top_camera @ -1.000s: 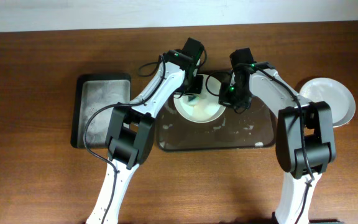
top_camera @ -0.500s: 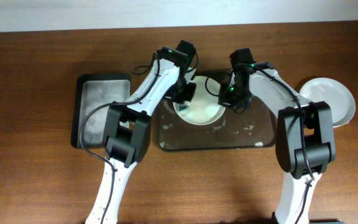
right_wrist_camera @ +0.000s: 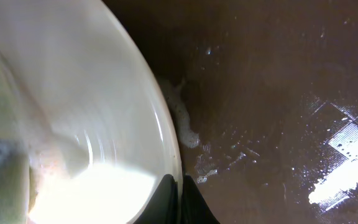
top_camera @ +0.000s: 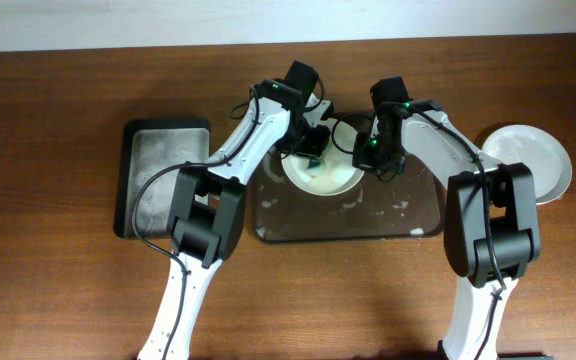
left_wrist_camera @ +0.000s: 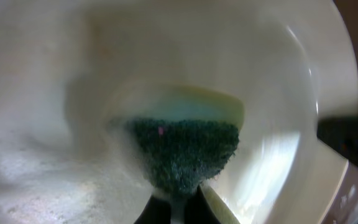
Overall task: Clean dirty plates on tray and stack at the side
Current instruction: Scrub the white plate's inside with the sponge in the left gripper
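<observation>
Looks like a robot lab or test bench. Two robot arms, left arm [top_camera: 208,200] and right arm [top_camera: 488,220], reach in from the near edge of a brown wooden table [top_camera: 48,300]. Black cables [top_camera: 153,190] loop along them, with a plain pale wall [top_camera: 118,20] behind. Dish-washing gear sits on the tabletop: a big dark tray [top_camera: 408,232] wet with suds, a soapy plate [top_camera: 333,180] on it, a green sponge [left_wrist_camera: 185,149], a smaller tray [top_camera: 123,180] with grey lather, and a white plate [top_camera: 543,165] off to the right.
</observation>
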Available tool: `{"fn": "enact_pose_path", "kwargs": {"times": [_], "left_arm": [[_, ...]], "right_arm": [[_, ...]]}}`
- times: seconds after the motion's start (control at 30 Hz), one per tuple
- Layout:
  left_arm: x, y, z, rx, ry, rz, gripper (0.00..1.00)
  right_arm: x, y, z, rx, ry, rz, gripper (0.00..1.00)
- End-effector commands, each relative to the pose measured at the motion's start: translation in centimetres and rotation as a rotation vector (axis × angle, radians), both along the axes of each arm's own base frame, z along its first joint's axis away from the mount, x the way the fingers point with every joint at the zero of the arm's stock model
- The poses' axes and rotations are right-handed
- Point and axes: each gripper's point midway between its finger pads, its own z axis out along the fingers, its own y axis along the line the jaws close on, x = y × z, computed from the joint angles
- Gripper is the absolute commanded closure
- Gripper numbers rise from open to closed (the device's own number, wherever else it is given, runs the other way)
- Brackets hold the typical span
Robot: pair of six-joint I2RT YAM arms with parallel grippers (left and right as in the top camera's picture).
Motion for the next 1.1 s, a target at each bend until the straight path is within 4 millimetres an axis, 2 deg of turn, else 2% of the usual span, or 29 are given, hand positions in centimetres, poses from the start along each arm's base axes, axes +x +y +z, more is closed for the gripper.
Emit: {"fn": "enact_pose_path", "kwargs": {"times": [0.0, 0.07, 0.2, 0.27, 0.43, 0.63, 0.7, 0.73, 0.83, 0.97, 1.07], "left_arm": [[1.9, 4.2, -6.4, 0.266, -0.034, 0.222, 0.99], [2.9, 6.1, -6.4, 0.371, -0.092, 0.335, 0.99], [3.7, 7.8, -5.9, 0.484, -0.170, 0.448, 1.00], [3.5, 8.2, -5.9, 0.511, -0.176, 0.446, 1.00], [1.1, 9.6, -6.1, 0.602, -0.102, 0.401, 1.00], [-4.1, 9.9, -6.2, 0.638, 0.112, 0.269, 1.00], [-6.1, 9.0, -6.1, 0.588, 0.205, 0.179, 0.99], [-7.2, 7.9, -6.1, 0.520, 0.262, 0.108, 1.00], [-8.6, 5.8, -5.8, 0.384, 0.328, -0.002, 1.00], [-9.0, 3.1, -5.3, 0.214, 0.343, -0.112, 1.00], [-7.8, 1.9, -5.4, 0.159, 0.292, -0.115, 1.00]], "right_arm": [[-0.7, 0.5, -0.7, 0.012, 0.030, 0.011, 0.96], [-0.7, 0.5, -0.7, 0.012, 0.030, 0.011, 0.96], [-0.7, 0.5, -0.7, 0.012, 0.030, 0.011, 0.96], [-0.7, 0.5, -0.7, 0.012, 0.030, 0.011, 0.96], [-0.7, 0.5, -0.7, 0.012, 0.030, 0.011, 0.96], [-0.7, 0.5, -0.7, 0.012, 0.030, 0.011, 0.96], [-0.7, 0.5, -0.7, 0.012, 0.030, 0.011, 0.96], [-0.7, 0.5, -0.7, 0.014, 0.030, 0.011, 0.96], [-0.7, 0.6, -0.7, 0.016, 0.031, 0.012, 0.96], [-0.7, 0.6, -0.7, 0.016, 0.031, 0.012, 0.96], [-0.7, 0.6, -0.7, 0.016, 0.031, 0.012, 0.96]]}}
